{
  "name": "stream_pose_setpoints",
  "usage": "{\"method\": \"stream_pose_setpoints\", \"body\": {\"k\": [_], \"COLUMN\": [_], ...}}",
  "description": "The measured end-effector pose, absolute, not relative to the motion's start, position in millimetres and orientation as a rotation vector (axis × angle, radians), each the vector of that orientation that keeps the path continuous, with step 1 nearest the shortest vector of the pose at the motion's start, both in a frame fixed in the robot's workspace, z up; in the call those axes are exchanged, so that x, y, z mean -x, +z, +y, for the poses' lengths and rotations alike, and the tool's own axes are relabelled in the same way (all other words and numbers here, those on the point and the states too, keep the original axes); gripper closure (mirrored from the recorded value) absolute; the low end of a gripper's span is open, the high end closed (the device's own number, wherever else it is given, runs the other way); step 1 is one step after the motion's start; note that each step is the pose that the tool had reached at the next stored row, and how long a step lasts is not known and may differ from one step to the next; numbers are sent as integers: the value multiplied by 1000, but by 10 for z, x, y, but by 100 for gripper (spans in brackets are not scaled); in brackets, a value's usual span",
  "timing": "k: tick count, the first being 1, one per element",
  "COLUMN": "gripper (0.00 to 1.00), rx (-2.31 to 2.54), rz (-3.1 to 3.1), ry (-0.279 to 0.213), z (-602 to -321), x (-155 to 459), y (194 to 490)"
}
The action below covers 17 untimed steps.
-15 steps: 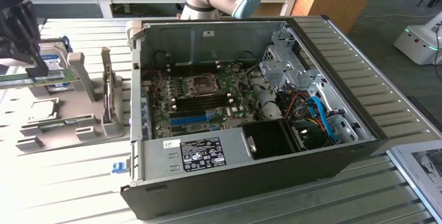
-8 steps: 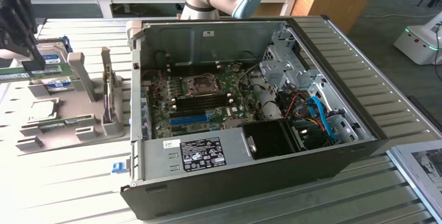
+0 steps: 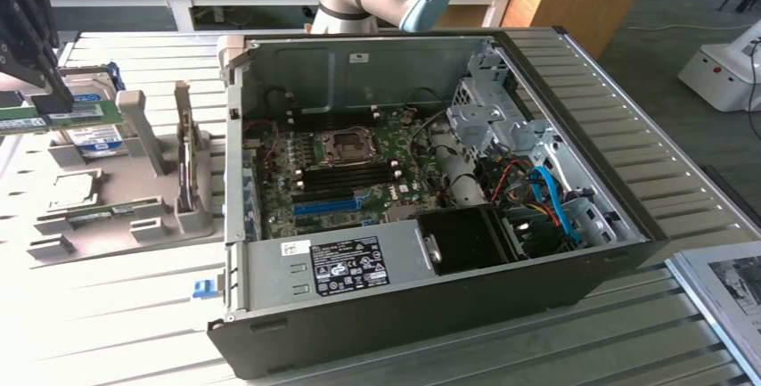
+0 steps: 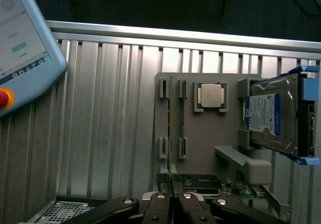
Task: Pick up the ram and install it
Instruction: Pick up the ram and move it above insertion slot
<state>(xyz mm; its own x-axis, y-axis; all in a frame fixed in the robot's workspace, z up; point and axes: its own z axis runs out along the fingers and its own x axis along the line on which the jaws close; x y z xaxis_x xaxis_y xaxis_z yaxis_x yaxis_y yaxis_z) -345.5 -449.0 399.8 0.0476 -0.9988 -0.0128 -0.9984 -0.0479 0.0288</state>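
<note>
The ram, a thin green stick with a white label, hangs at the far left of the exterior view with my gripper shut on it from above. It is off the grey holder tray, a little above it. In the wrist view the ram appears edge-on as a thin line running out from between my fingertips, where the gripper is. The open computer case lies to the exterior view's right, with the green motherboard and its dark memory slots exposed.
The tray also carries a CPU, a blue-labelled hard drive and an upright card. A second small stick lies in it. A teach pendant lies on the ribbed table. The case's blue slot strip sits below the memory slots.
</note>
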Motion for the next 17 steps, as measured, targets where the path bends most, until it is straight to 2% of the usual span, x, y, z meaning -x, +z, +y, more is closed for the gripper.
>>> {"method": "stream_pose_setpoints", "body": {"k": [17], "gripper": [88], "rx": [-2265], "rz": [-2159], "ry": [-46], "z": [-4490], "x": [3269], "y": [3998]}}
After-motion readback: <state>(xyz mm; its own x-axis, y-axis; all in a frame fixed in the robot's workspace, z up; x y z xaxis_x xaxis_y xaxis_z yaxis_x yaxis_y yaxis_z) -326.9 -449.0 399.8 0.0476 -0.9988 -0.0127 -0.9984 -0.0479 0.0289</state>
